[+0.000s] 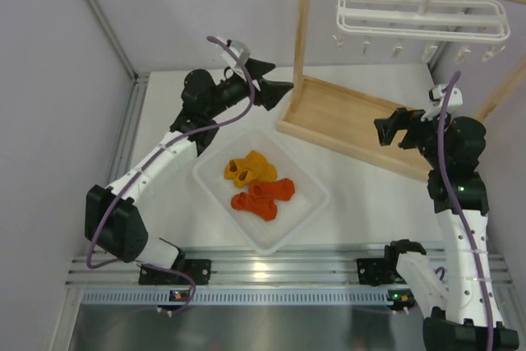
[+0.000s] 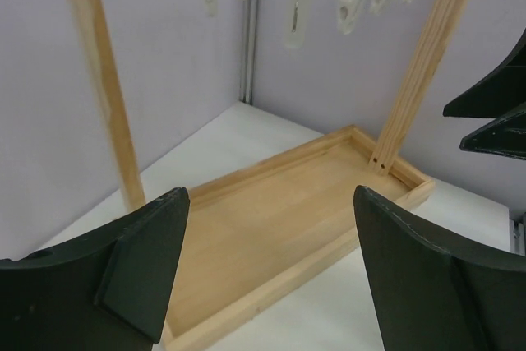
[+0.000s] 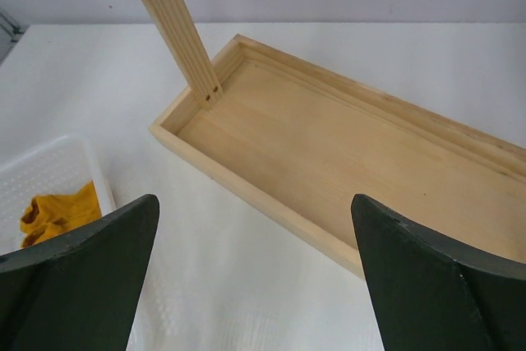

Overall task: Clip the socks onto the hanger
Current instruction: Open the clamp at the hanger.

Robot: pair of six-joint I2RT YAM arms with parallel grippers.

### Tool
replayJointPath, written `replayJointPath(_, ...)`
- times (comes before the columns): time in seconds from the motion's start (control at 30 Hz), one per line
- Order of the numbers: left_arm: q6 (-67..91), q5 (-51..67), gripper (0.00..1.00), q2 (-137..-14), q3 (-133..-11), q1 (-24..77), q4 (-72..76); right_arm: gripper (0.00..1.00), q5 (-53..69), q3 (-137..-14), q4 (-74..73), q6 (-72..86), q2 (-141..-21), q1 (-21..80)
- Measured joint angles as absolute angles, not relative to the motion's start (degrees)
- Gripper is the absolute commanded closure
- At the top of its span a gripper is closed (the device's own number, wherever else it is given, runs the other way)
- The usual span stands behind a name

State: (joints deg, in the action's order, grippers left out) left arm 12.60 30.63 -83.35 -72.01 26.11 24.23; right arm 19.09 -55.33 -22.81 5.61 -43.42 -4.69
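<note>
Lying piled in the white tray, four socks, left gripper fingers spread behind the tray, right gripper fingers spread to its right, hanger well beyond.

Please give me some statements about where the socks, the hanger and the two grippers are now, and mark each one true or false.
1. The socks lie in the white tray. True.
2. The left gripper holds a yellow sock. False: it is open and empty.
3. The hanger hangs from the wooden rack, on its top bar. True.
4. One sock is clipped to the hanger. False: its clips hold nothing.
5. The right gripper is open. True.
</note>
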Motion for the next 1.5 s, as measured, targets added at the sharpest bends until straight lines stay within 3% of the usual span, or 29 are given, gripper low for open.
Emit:
replayJointPath(0.3, 10.55, 26.0, 0.18, -96.16, -76.55, 33.95, 39.72, 0.04, 22.0, -57.6, -17.91, 12.4, -43.92, -4.69)
replayJointPath(0.57, 10.59, 21.89, 0.23, -109.32, -89.76, 36.6, 44.1, 0.06, 23.99, -59.64, -14.24, 17.5, -45.95, -4.69)
replayJointPath(0.87, 11.79, 21.37, 0.29, -115.81, -100.95, 37.26, 46.96, 0.06, 24.36, -62.08, -9.52, 19.81, -49.95, -4.62)
replayJointPath(1.5, 12.78, 23.22, 0.64, -119.57, -105.56, 37.63, 46.72, 0.11, 23.29, -66.43, -0.54, 22.65, -57.52, -0.4)
